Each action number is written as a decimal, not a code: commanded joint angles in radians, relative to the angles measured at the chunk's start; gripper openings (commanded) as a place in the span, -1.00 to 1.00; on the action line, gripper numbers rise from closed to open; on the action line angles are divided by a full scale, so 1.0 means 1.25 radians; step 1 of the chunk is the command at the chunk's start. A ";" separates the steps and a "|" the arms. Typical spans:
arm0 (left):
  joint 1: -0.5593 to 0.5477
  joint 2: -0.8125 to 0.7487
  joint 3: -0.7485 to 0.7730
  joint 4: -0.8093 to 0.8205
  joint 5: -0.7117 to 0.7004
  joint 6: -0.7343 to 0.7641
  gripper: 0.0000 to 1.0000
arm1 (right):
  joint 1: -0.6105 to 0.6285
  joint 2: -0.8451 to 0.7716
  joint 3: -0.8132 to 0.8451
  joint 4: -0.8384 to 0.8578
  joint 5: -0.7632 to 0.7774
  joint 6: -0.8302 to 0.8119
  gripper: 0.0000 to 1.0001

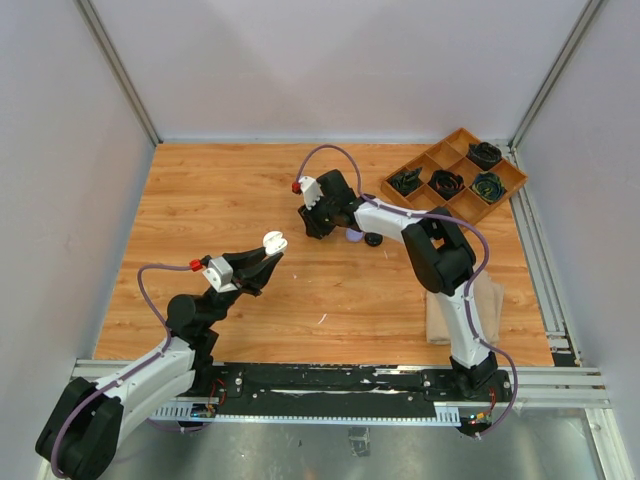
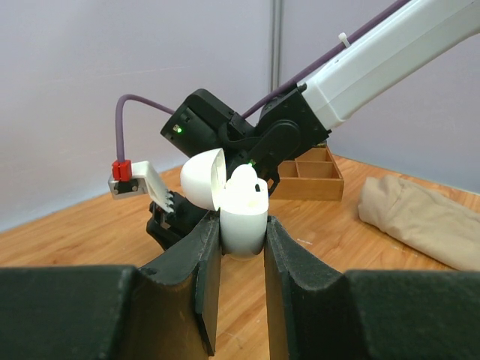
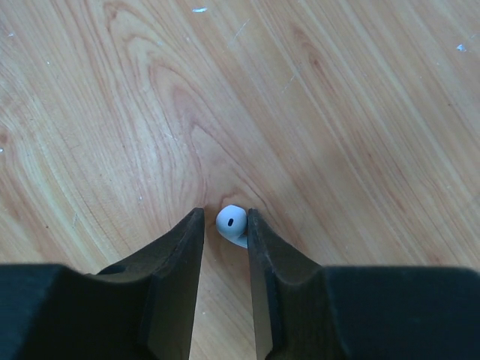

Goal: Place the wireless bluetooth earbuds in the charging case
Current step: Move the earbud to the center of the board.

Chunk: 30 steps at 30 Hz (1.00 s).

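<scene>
My left gripper is shut on the white charging case and holds it above the table. In the left wrist view the case sits between my fingertips with its lid swung open to the left. My right gripper points down at the table at the centre back. In the right wrist view a pale white-lavender earbud lies on the wood between its jaws. The earbud touches the right finger and a small gap shows on the left. The earbud is hidden in the top view.
A lavender disc and a black disc lie beside the right arm's wrist. A brown compartment tray with black items stands at the back right. A beige cloth lies at the right, by the right arm.
</scene>
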 commanded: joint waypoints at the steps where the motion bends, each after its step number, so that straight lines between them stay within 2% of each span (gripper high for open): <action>1: 0.002 -0.008 -0.077 0.021 -0.005 0.003 -0.99 | -0.011 0.015 -0.006 -0.057 0.037 0.016 -0.45; 5: 0.002 -0.006 -0.077 0.021 -0.004 0.003 -0.99 | -0.008 0.006 -0.024 -0.073 0.049 0.016 -0.61; 8: 0.002 -0.002 -0.076 0.023 -0.002 0.003 -1.00 | -0.006 -0.007 -0.036 -0.094 0.054 0.017 -0.64; 16: 0.002 0.001 -0.076 0.023 -0.003 0.004 -0.99 | -0.001 -0.088 -0.105 -0.184 0.075 0.058 -0.64; 30: 0.002 0.006 -0.076 0.029 0.000 0.002 -0.99 | 0.017 -0.294 -0.344 -0.260 0.138 0.158 -0.60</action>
